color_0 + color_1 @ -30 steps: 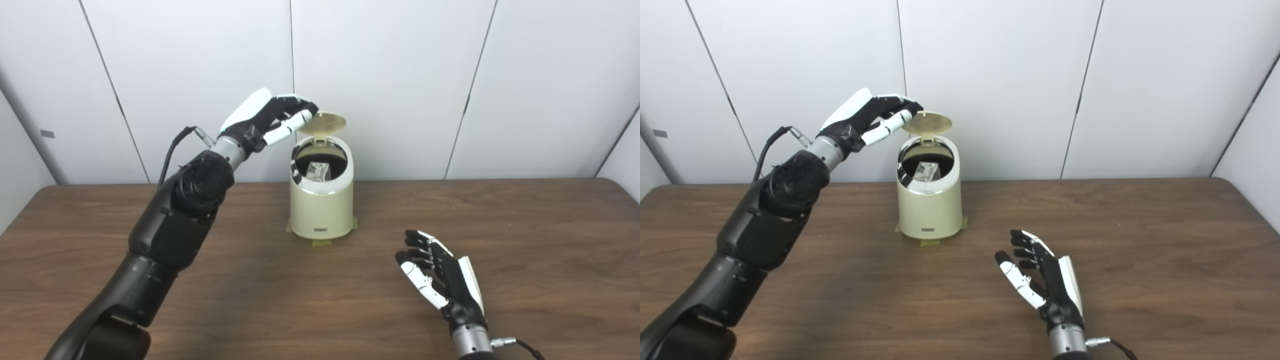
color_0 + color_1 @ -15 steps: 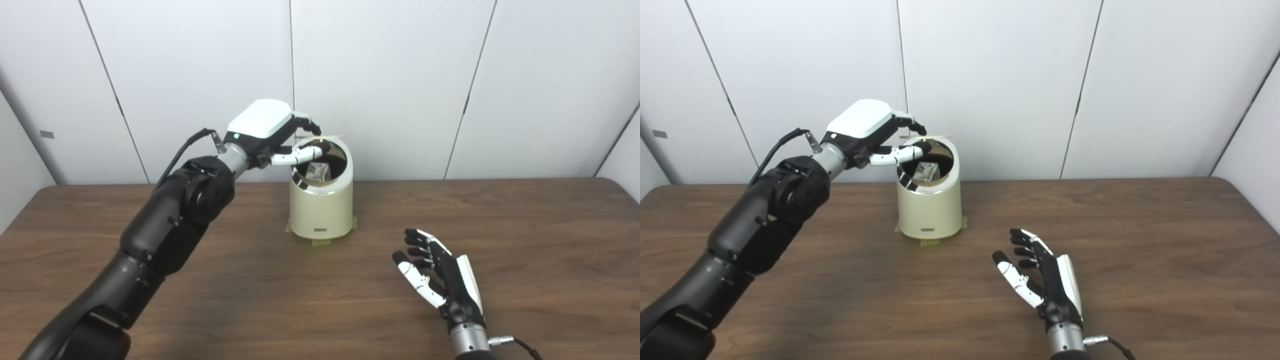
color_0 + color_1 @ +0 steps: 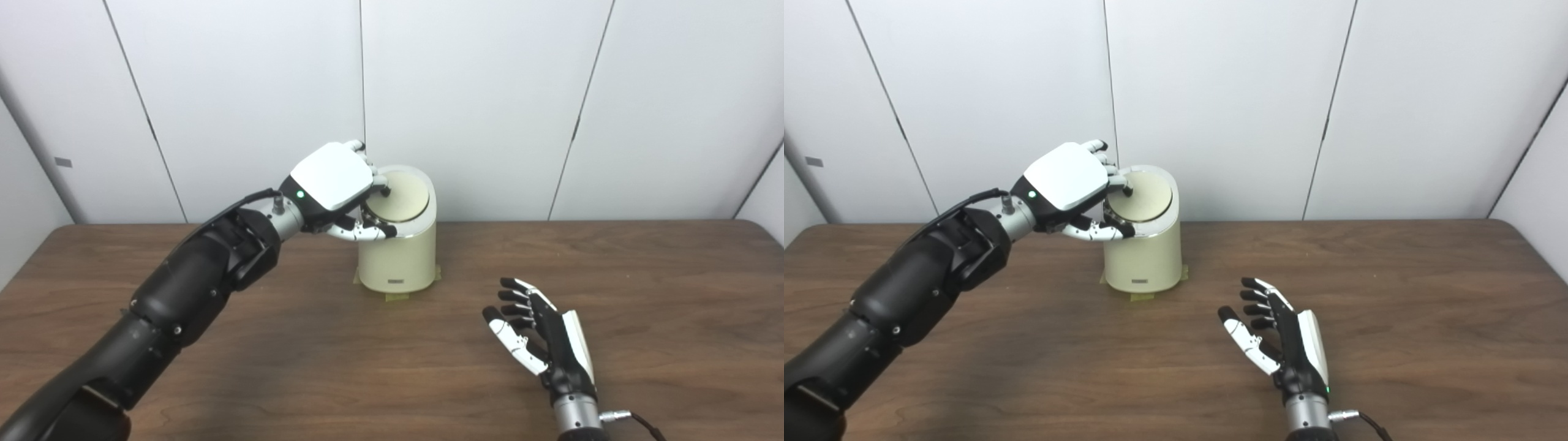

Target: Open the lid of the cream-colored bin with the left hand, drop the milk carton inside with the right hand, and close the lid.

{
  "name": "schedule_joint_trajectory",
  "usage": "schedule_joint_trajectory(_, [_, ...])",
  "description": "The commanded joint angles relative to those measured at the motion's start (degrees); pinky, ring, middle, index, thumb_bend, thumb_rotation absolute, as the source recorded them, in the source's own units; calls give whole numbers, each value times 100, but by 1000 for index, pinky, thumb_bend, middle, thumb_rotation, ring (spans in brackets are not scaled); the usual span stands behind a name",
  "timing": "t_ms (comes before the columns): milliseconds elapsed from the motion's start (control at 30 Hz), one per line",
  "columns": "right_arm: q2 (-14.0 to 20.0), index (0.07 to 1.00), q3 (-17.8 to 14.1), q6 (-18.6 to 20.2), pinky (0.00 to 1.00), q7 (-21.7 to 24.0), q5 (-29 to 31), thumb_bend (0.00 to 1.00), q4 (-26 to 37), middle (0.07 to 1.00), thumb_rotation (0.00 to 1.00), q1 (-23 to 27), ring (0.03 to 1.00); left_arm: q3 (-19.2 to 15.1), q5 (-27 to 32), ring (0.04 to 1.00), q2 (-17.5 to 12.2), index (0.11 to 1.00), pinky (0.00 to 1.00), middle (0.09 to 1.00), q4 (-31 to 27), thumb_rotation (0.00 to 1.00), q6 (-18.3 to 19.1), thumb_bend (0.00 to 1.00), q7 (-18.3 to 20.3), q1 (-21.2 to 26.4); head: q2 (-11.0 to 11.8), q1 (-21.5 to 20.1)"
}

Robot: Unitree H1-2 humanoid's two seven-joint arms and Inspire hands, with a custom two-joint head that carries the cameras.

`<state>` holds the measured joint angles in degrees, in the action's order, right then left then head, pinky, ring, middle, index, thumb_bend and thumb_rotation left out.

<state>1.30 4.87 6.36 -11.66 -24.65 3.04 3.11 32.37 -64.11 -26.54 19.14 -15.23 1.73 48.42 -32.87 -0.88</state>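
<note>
The cream-colored bin (image 3: 398, 260) stands at the back middle of the table, its round lid (image 3: 405, 196) lying flat and closed on top. My left hand (image 3: 334, 184) rests over the lid's left edge, fingertips on the lid and thumb along the bin's rim below; it grips nothing. The milk carton is hidden from both views. My right hand (image 3: 545, 340) hovers low over the table in front and to the right of the bin, open, palm turned left, holding nothing.
The brown wooden table (image 3: 643, 294) stretches wide around the bin. Tan tape tabs (image 3: 397, 297) stick out at the bin's base. White wall panels (image 3: 478, 92) stand close behind the bin.
The lid stood upright a second ago with the carton visible inside; my left hand has swung it forward and down until it lies closed. The right hand has barely moved. The camera shifted slightly.
</note>
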Motion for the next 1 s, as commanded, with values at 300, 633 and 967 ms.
schedule_joint_trajectory(300, [55,778,-66,172,612,-14,-161,429,1,744,767,3,705,237,-663,830,-145,778,897,773,-42,876,-74,519,-439,-26,-73,-34])
schedule_joint_trajectory(633, [26,781,-83,191,614,-41,-194,449,-49,742,799,15,703,212,-490,834,-174,796,895,785,-334,960,-259,480,-398,-285,-126,-112])
schedule_joint_trajectory(967, [7,788,-66,282,619,-29,-252,428,-102,731,755,43,698,202,-469,831,-207,782,899,773,-428,972,-374,472,-423,-418,-159,-153])
